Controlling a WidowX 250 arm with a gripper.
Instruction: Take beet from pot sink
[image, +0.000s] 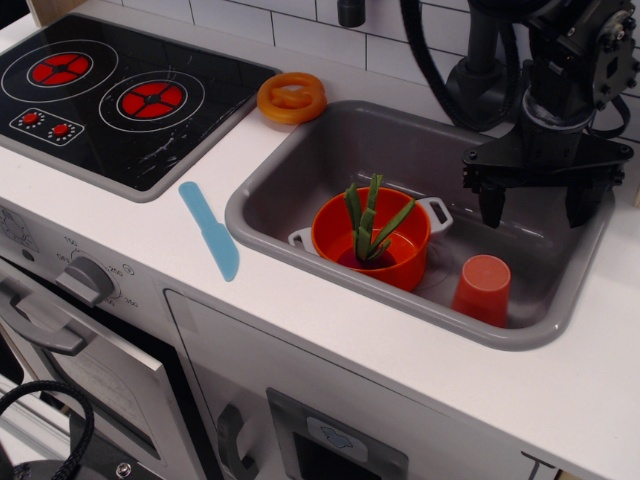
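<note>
The bright orange pot (395, 255) with white side handles stands in the grey sink (280, 175), left of its middle. The beet (368, 228) sits inside the pot; its green leaf stalks stick up and a bit of dark purple bulb shows at the bottom. My gripper (536, 208) hangs open and empty over the right part of the sink, up and to the right of the pot, with its two black fingers pointing down.
A small orange-red cup (482, 290) stands upside down in the sink's front right corner. An orange toy pretzel (291, 98) lies on the counter behind the sink. A light blue toy knife (210, 229) lies left of the sink. A black stovetop (110, 95) is at the far left.
</note>
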